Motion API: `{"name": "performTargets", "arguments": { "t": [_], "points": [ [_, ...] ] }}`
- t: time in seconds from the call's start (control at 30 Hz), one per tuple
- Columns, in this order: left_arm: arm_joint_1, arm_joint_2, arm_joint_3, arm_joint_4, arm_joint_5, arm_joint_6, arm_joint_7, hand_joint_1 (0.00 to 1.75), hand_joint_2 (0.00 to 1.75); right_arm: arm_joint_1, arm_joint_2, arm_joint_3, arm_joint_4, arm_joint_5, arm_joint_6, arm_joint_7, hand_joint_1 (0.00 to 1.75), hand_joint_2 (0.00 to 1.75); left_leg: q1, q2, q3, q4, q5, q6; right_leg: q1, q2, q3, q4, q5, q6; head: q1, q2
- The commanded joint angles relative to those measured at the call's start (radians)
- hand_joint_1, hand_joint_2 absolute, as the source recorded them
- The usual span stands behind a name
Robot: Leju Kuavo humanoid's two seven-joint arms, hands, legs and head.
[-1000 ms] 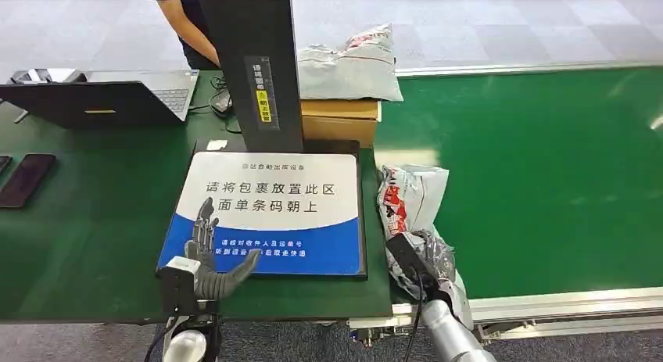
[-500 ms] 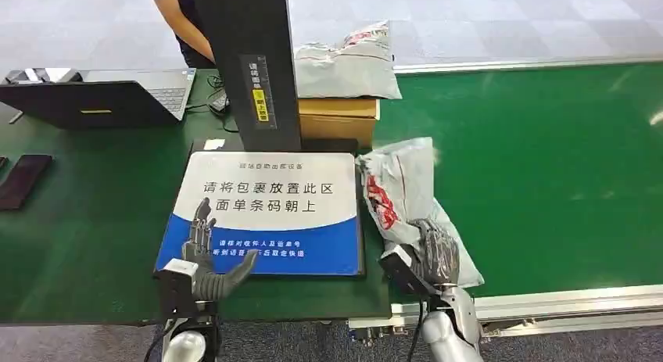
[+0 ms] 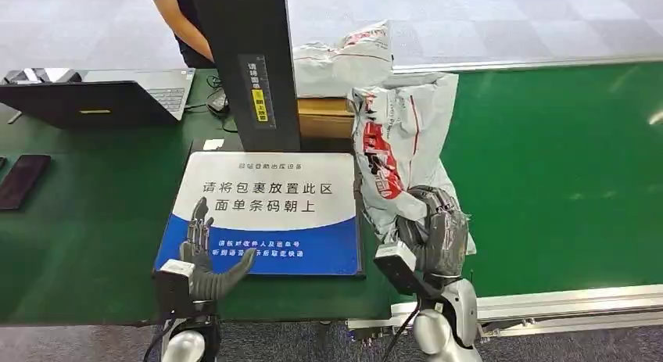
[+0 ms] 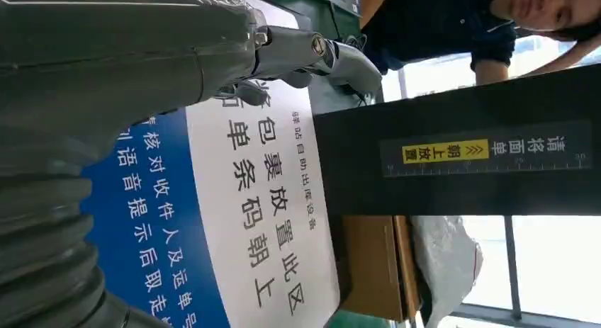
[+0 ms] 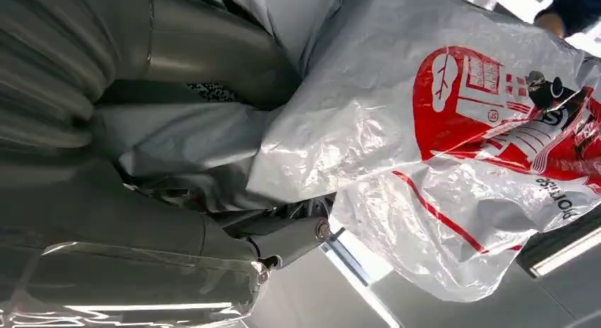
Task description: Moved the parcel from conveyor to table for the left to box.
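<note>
Parcel [image 3: 400, 147] upright, long axis vertical

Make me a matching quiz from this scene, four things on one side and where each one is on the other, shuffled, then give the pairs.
Things:
1. parcel
2. left hand
3. laptop
4. second parcel

Places:
A. on top of the cardboard box
B. lifted above the conveyor's edge, gripped by the right hand
C. open over the blue part of the scanning mat
D. far left of the green table

Pairs: 1-B, 2-C, 3-D, 4-A
</note>
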Motion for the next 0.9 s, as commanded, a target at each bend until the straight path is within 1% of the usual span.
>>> {"name": "performTargets", "arguments": {
  "t": [0.03, 0.13, 0.17, 0.2, 0.3, 0.33, 0.57, 0.63, 0.67, 0.73, 0.77, 0.8, 0.87, 0.9],
  "points": [
    [-0.019, 0.02, -0.001, 0.037, 0.01, 0.014, -0.014, 0.0, 1.75, -0.004, -0.055, 0.082, -0.003, -0.07, 0.038, -0.042, 1.75, 1.75, 0.0, 0.0, 0.002, -0.001, 0.0, 0.0, 0.001, 0.0, 0.002, -0.001, 0.0, -0.002, 0.0, 0.0],
    [-0.011, 0.028, 0.003, 0.008, 0.009, 0.025, -0.019, 0.0, 1.75, -0.033, -0.06, 0.11, 0.03, -0.067, 0.068, -0.057, 1.75, 1.75, 0.0, 0.001, 0.003, -0.001, -0.001, 0.0, 0.001, 0.0, 0.002, -0.001, -0.001, -0.003, 0.0, 0.0],
    [-0.01, 0.031, 0.009, -0.004, 0.011, 0.03, -0.019, 0.0, 1.75, -0.047, -0.068, 0.127, 0.039, -0.105, 0.117, -0.069, 1.75, 1.75, 0.0, 0.002, 0.002, -0.001, -0.001, 0.0, 0.001, 0.001, 0.001, -0.001, 0.0, -0.002, 0.0, 0.0],
    [-0.01, 0.035, 0.01, -0.013, 0.01, 0.028, -0.019, 0.0, 1.75, -0.057, -0.066, 0.125, 0.049, -0.106, 0.119, -0.069, 1.75, 1.75, 0.001, 0.002, 0.003, -0.001, -0.001, 0.0, 0.001, 0.001, 0.002, -0.001, 0.0, -0.003, 0.0, 0.0],
    [-0.015, 0.041, 0.019, -0.026, 0.008, 0.04, -0.018, 0.0, 1.75, -0.081, -0.073, 0.137, 0.076, -0.154, 0.179, -0.083, 1.75, 1.75, 0.001, 0.003, 0.002, -0.001, -0.001, 0.0, 0.001, 0.002, 0.001, 0.0, 0.0, -0.003, 0.0, 0.0],
    [-0.015, 0.046, 0.024, -0.035, 0.008, 0.043, -0.017, 0.0, 1.75, -0.091, -0.077, 0.143, 0.096, -0.151, 0.187, -0.086, 1.71, 1.75, 0.001, 0.003, 0.003, -0.001, -0.001, 0.0, 0.001, 0.002, 0.002, 0.0, 0.0, -0.004, 0.0, 0.0],
    [0.001, 0.052, 0.037, -0.061, 0.005, 0.061, -0.017, 0.0, 1.75, -0.099, -0.082, 0.167, 0.127, -0.141, 0.198, -0.091, 1.69, 1.75, 0.001, 0.002, 0.002, -0.001, -0.001, 0.0, 0.001, 0.001, 0.002, -0.001, 0.0, -0.002, 0.0, 0.0],
    [0.02, 0.058, 0.041, -0.08, 0.005, 0.07, -0.017, 0.0, 1.75, -0.118, -0.08, 0.183, 0.168, -0.139, 0.208, -0.091, 1.73, 1.75, 0.001, 0.003, 0.003, -0.001, -0.001, 0.0, 0.001, 0.002, 0.002, -0.001, 0.0, -0.002, 0.0, 0.0],
    [0.03, 0.062, 0.044, -0.089, 0.004, 0.072, -0.015, 0.0, 1.75, -0.132, -0.077, 0.191, 0.196, -0.141, 0.218, -0.092, 1.71, 1.75, 0.001, 0.005, 0.005, -0.002, -0.001, 0.0, 0.001, 0.003, 0.003, -0.001, 0.0, -0.003, 0.0, 0.0],
    [0.034, 0.063, 0.045, -0.091, 0.004, 0.073, -0.015, 0.0, 1.75, -0.138, -0.075, 0.192, 0.209, -0.145, 0.218, -0.095, 1.71, 1.75, 0.001, 0.005, 0.004, -0.002, -0.001, 0.0, 0.001, 0.004, 0.003, -0.001, 0.0, -0.003, 0.0, 0.0],
    [0.039, 0.061, 0.047, -0.095, 0.005, 0.079, -0.018, 0.0, 1.75, -0.149, -0.077, 0.198, 0.229, -0.185, 0.253, -0.112, 1.73, 1.75, 0.001, 0.003, 0.003, -0.001, -0.001, 0.0, 0.001, 0.002, 0.002, -0.001, 0.0, -0.002, 0.0, 0.0],
    [0.045, 0.061, 0.049, -0.098, 0.006, 0.083, -0.02, 0.0, 1.75, -0.157, -0.077, 0.202, 0.247, -0.207, 0.273, -0.121, 1.71, 1.75, 0.001, 0.004, 0.004, -0.002, -0.001, 0.0, 0.001, 0.003, 0.003, -0.001, 0.0, -0.004, 0.0, 0.0],
    [0.055, 0.056, 0.053, -0.108, 0.007, 0.089, -0.022, 0.0, 1.75, -0.18, -0.074, 0.207, 0.289, -0.215, 0.286, -0.127, 1.73, 1.75, 0.001, 0.003, 0.003, -0.002, -0.001, 0.0, 0.001, 0.002, 0.002, -0.001, 0.0, -0.003, 0.0, 0.0],
    [0.06, 0.05, 0.056, -0.119, 0.007, 0.09, -0.022, 0.0, 1.75, -0.199, -0.07, 0.211, 0.32, -0.219, 0.294, -0.13, 1.75, 1.75, 0.001, 0.004, 0.004, -0.002, -0.001, 0.0, 0.002, 0.003, 0.003, -0.001, 0.0, -0.004, 0.0, 0.0]
  ]
}}
